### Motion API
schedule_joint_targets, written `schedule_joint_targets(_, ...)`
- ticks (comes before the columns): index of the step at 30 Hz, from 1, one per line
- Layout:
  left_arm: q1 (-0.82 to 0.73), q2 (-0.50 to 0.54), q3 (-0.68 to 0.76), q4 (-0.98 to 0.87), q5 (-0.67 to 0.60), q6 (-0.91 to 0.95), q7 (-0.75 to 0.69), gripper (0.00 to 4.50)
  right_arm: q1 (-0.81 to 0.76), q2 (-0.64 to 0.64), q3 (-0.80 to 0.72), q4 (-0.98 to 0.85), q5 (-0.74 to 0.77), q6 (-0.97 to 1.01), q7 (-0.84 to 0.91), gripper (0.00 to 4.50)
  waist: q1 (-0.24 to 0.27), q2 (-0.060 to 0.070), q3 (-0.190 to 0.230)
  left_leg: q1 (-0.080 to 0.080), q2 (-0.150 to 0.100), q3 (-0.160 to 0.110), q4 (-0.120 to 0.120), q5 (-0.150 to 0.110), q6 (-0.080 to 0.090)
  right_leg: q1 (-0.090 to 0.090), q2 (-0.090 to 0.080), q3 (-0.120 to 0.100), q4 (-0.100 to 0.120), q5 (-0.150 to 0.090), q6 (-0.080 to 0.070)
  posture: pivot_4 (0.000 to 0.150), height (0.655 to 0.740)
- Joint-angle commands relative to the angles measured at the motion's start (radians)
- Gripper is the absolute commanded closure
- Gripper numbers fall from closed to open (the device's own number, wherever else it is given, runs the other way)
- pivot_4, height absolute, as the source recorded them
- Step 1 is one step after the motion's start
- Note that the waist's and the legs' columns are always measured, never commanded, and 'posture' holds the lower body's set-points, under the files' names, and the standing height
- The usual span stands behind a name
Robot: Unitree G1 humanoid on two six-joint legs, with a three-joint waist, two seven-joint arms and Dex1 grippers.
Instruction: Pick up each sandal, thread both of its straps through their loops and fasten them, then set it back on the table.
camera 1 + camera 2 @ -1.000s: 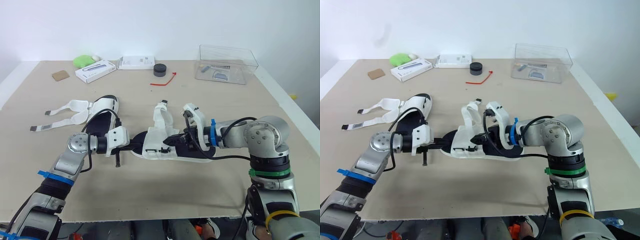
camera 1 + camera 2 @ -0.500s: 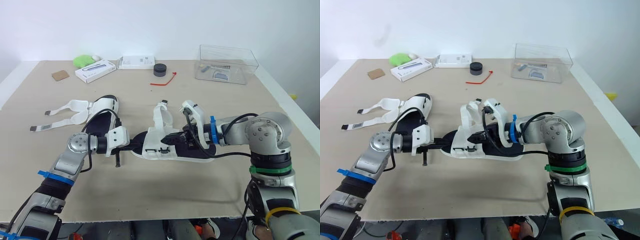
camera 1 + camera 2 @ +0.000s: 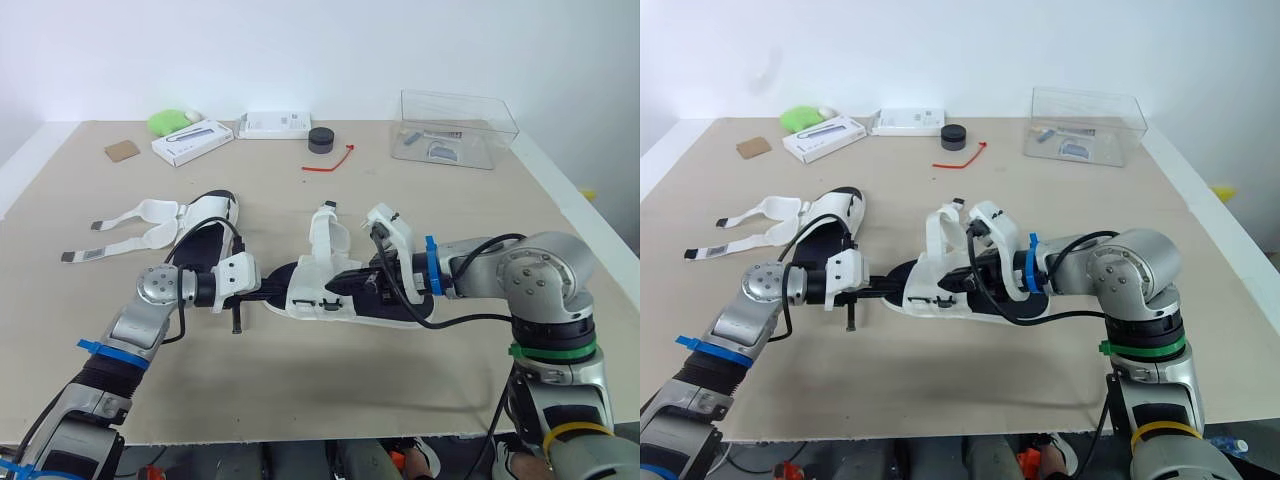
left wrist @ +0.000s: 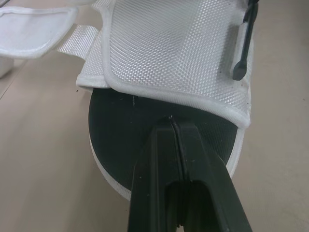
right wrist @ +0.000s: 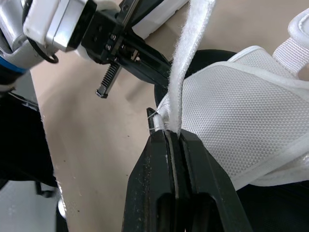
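White mesh sandal [image 3: 308, 288] at the middle of the desk [image 3: 300, 375], its black sole [image 4: 125, 130] held down by the clenched left claw [image 4: 172, 122]; the right claw [image 5: 170, 134], clamped on one white strap [image 5: 191, 58], should, I reckon, draw it taut and flat for threading.

Head stereo pair overlooks table [image 3: 340, 385]; both wrist cameras close on sandal [image 4: 169, 43].

My left pincer [image 4: 172, 123] and right pincer [image 5: 169, 134] are black. The sandal [image 3: 325, 292] has a white woven-mesh upper, black footbed and white sole edge; its strap [image 5: 190, 58] is white. The desk [image 3: 300, 380] is plain beige, the tie [image 3: 328, 163] red; the far lump [image 3: 168, 122] looks green, I think.
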Motion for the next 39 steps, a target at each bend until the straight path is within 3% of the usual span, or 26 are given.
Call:
schedule_joint_targets(1, 0.015, 0.014, -0.017, 0.022, 0.037, 0.009, -0.003, 4.50, 0.007, -0.040, 0.022, -0.037, -0.002, -0.027, 0.039, 4.45, 0.000, 0.000, 0.000, 0.000, 0.000, 0.000, 0.000, 0.000, 0.000, 0.000, 0.000, 0.000, 0.000, 0.000, 0.000, 0.150, 0.7400)
schedule_joint_targets(13, 0.013, 0.013, -0.022, 0.023, 0.036, 0.008, 0.000, 4.50, -0.093, -0.083, 0.056, 0.082, -0.021, -0.064, 0.144, 4.45, 0.000, 0.000, 0.000, 0.000, -0.001, 0.000, 0.000, 0.000, 0.000, 0.000, -0.001, 0.000, 0.000, 0.000, 0.000, 0.150, 0.7400)
schedule_joint_targets(15, 0.015, 0.015, -0.021, 0.020, 0.035, 0.010, 0.001, 4.50, -0.073, -0.089, 0.064, 0.061, -0.021, -0.063, 0.150, 3.71, 0.001, 0.000, 0.000, 0.000, -0.001, 0.000, 0.000, 0.000, 0.000, 0.000, -0.001, 0.000, 0.000, -0.001, 0.000, 0.150, 0.7400)
schedule_joint_targets(16, 0.017, 0.016, -0.020, 0.018, 0.034, 0.010, 0.001, 4.50, -0.067, -0.091, 0.067, 0.056, -0.023, -0.066, 0.150, 3.59, 0.001, 0.000, 0.000, 0.000, -0.001, 0.000, 0.000, 0.000, 0.000, 0.000, -0.001, 0.000, 0.000, -0.001, 0.000, 0.150, 0.7400)
schedule_joint_targets(18, 0.022, 0.019, -0.019, 0.016, 0.034, 0.009, 0.000, 4.50, -0.061, -0.090, 0.067, 0.049, -0.034, -0.081, 0.144, 2.62, 0.001, 0.000, 0.000, 0.000, -0.001, 0.000, 0.000, 0.000, 0.000, 0.000, -0.001, 0.000, 0.000, -0.001, 0.000, 0.150, 0.7400)
schedule_joint_targets(26, 0.017, 0.021, -0.020, 0.020, 0.038, 0.007, -0.001, 4.50, -0.113, -0.069, 0.044, 0.122, -0.065, -0.111, 0.139, 2.62, 0.000, 0.000, 0.000, 0.001, 0.000, 0.000, 0.000, 0.000, 0.000, 0.000, 0.000, 0.000, 0.000, 0.000, 0.000, 0.150, 0.7400)
schedule_joint_targets(39, 0.015, 0.015, -0.019, 0.032, 0.044, -0.006, 0.002, 4.50, -0.249, -0.035, 0.146, 0.337, -0.160, -0.176, 0.242, 2.62, 0.000, 0.000, 0.000, 0.001, 0.000, 0.001, 0.000, 0.000, 0.000, 0.000, 0.000, 0.000, 0.000, 0.000, -0.001, 0.150, 0.7400)
